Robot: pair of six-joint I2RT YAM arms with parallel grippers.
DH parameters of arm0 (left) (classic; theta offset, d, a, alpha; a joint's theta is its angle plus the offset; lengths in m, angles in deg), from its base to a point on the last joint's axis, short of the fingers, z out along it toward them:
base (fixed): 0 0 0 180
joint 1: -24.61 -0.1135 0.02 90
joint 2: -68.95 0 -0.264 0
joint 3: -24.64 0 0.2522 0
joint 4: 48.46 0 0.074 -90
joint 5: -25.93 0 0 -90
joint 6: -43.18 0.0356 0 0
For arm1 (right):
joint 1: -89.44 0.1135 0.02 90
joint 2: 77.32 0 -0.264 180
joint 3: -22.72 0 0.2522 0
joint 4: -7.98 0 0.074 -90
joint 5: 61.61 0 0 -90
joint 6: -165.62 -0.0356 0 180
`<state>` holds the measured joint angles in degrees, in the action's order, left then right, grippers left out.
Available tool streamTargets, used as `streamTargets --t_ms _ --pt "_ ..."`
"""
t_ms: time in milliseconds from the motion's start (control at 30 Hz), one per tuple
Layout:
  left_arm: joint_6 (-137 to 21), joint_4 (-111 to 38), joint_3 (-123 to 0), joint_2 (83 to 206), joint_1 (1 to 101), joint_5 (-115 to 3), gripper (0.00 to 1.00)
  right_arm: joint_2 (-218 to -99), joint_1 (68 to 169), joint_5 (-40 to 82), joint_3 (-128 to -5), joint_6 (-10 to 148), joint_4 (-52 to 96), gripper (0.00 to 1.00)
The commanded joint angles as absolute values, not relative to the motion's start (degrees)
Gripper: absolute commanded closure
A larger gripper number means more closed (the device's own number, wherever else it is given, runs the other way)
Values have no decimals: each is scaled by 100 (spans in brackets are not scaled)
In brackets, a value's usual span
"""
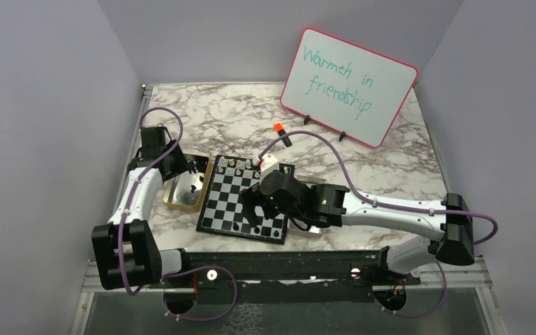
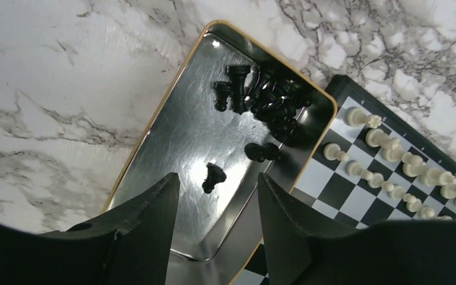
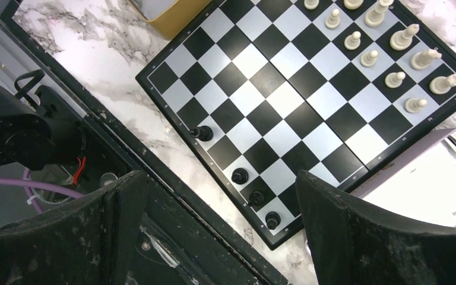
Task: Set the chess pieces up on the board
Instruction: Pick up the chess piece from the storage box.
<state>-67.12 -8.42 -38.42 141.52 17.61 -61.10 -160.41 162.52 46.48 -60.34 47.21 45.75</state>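
Holds left gripper parted and empty low over the gold tray, straddling a lone black piece, apparently lined up for the next pick, with the black heap further along. Hangs right gripper wide and empty above the near edge of the board, where four black pieces stand, presumably high enough to clear them. Reveals that near row only from the right wrist and the heap only from the left wrist; overhead, shrinks both to specks, yet alone shows both arms flanking the board.
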Motion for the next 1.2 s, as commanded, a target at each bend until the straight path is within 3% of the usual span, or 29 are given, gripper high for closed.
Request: streamTargets --t_ms 0,1167 --pt "-6393 -368 -3719 14167 1849 -6017 49 -15697 16293 4917 -5813 4735 4293 0" --pt "-6162 -499 -4078 15997 2206 -6327 73 -15523 16292 5134 -5657 4758 4354 0"
